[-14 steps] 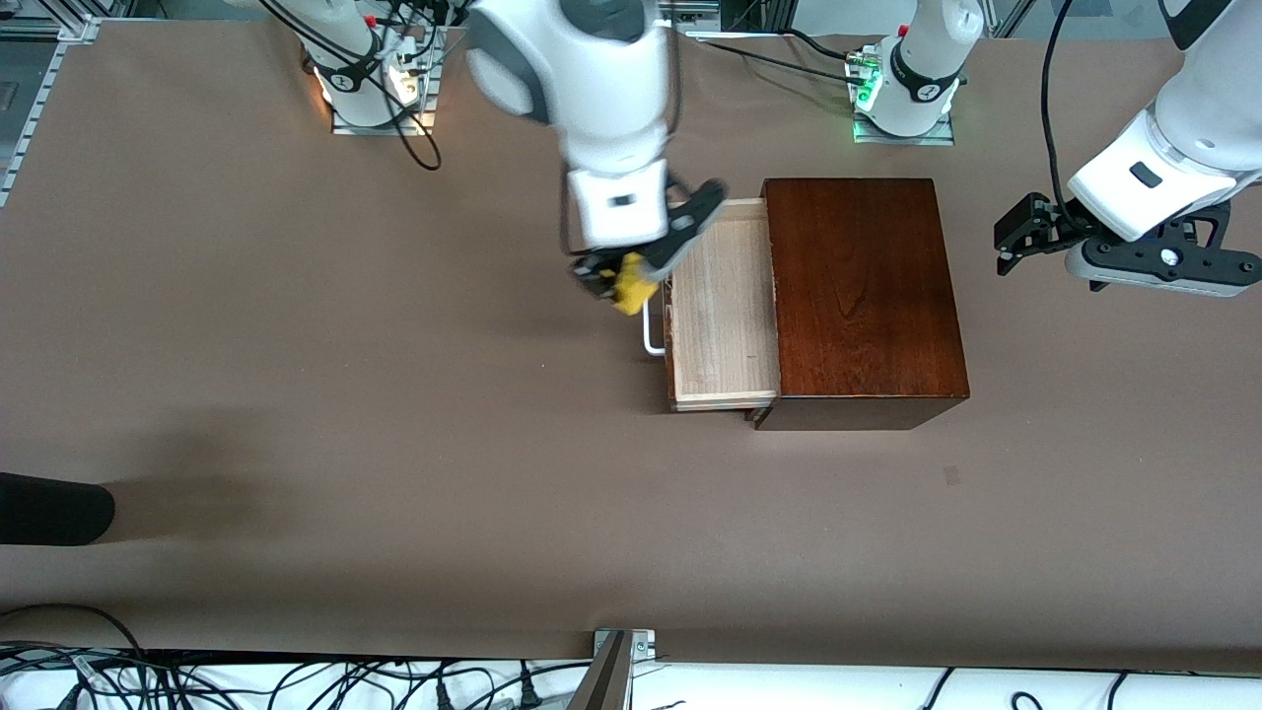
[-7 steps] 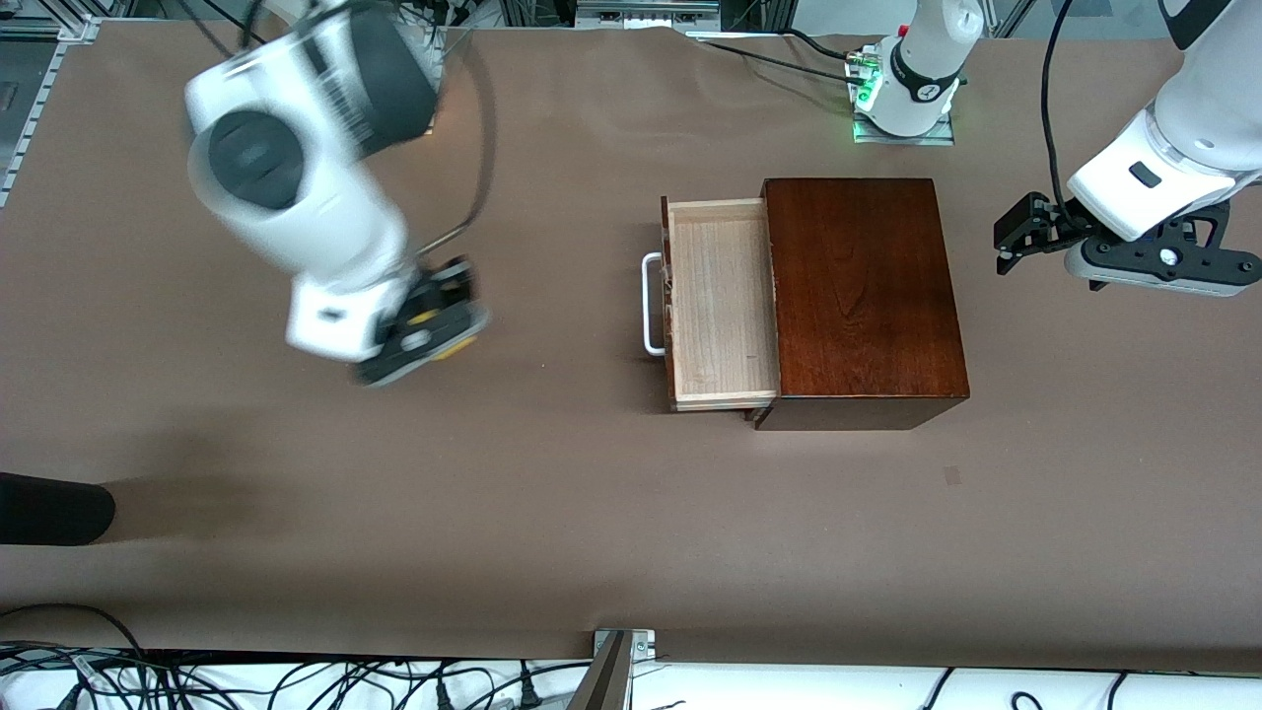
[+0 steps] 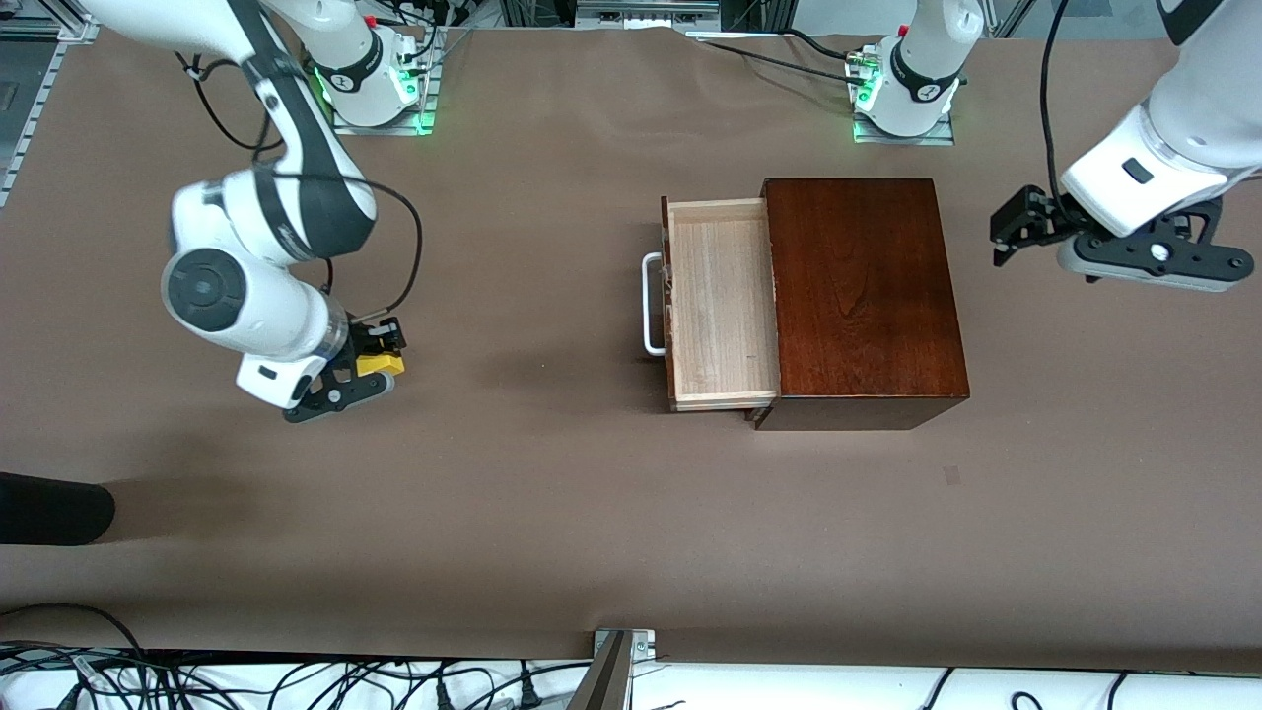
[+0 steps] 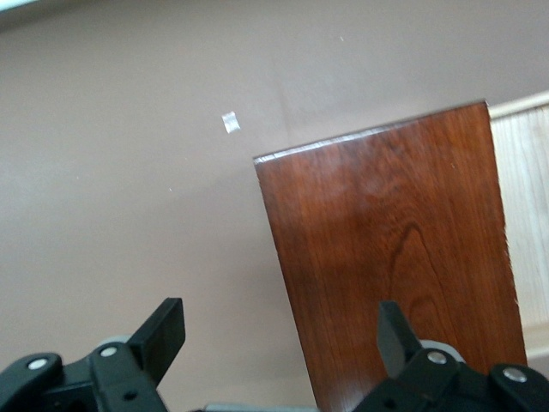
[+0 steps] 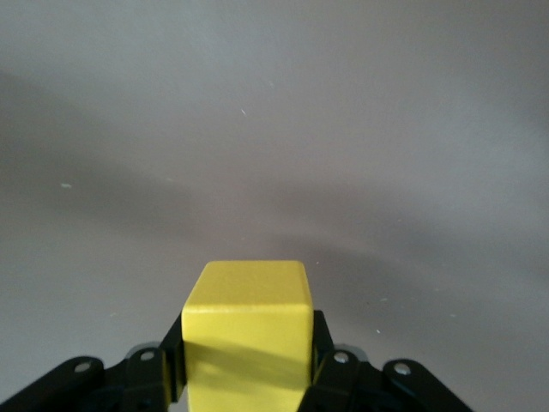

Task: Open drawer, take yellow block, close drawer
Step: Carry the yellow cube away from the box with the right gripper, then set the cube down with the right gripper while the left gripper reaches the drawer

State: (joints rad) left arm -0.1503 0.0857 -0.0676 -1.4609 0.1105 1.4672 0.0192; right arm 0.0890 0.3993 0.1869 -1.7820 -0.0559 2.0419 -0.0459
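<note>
My right gripper (image 3: 380, 357) is over the bare table (image 3: 552, 513) toward the right arm's end, well apart from the wooden box (image 3: 863, 296), and its fingers are closed on the yellow block (image 3: 380, 364); in the right wrist view the block (image 5: 247, 330) sits squarely between the two pads, with only brown table under it. Going across the table, the drawer (image 3: 720, 301) is pulled out of the box, and its pale inside is empty as far as I can see; the white handle (image 3: 651, 304) points toward the right arm's end. My left gripper (image 3: 1016, 229) waits over the table at the left arm's end, beside the box, with its fingers spread wide and nothing between them, as the left wrist view shows (image 4: 279, 330). I judge that two steps remain: to put the block down and to close the drawer. What could go wrong: if I release the block while it is too high, it may bounce or roll away; and if I push the drawer at one corner only, it may jam or the whole box may slide on the table. I count one block, one box with one drawer, one handle and two grippers.
</note>
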